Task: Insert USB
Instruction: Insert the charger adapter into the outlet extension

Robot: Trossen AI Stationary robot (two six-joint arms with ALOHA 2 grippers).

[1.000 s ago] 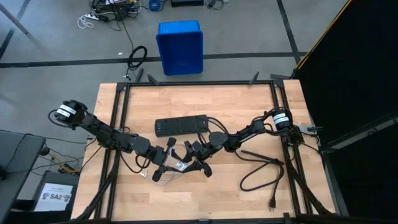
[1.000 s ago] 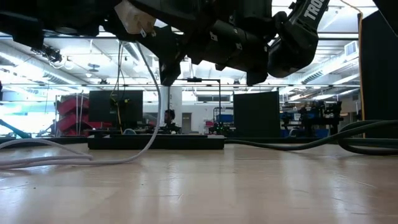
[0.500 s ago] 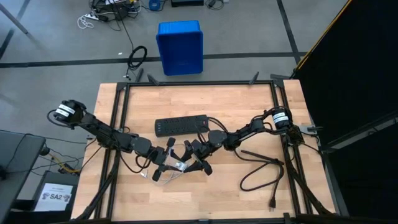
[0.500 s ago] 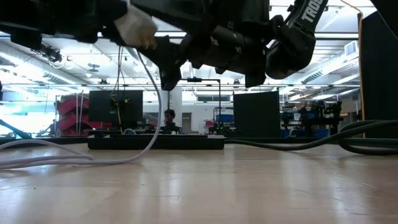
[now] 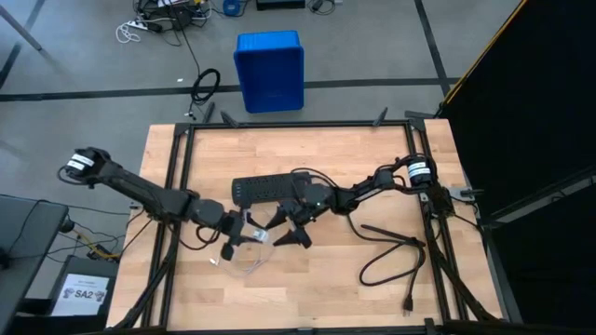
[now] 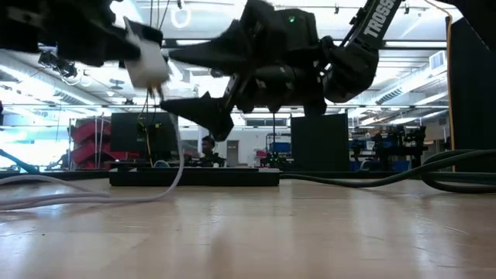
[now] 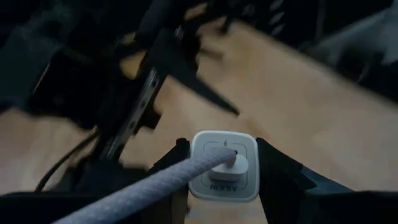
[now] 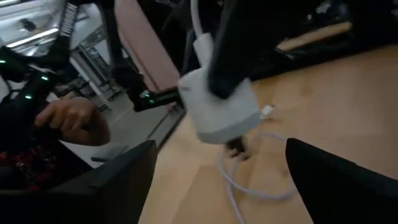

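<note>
Whitish-grey USB cable [image 7: 124, 190] plugged into small white adapter [image 7: 225, 165], adapter clamped between fingers of left gripper [image 7: 221, 168] above the wooden bench [image 5: 354, 158]. Rest of cable looped on the bench below. Right gripper [image 5: 287, 226] just beside the adapter, fingers spread wide, holding nothing. Black power strip [image 5: 265, 189] close behind.

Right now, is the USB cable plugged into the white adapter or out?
Plugged in: the USB cable runs into the white adapter, which the left claw holds.
</note>
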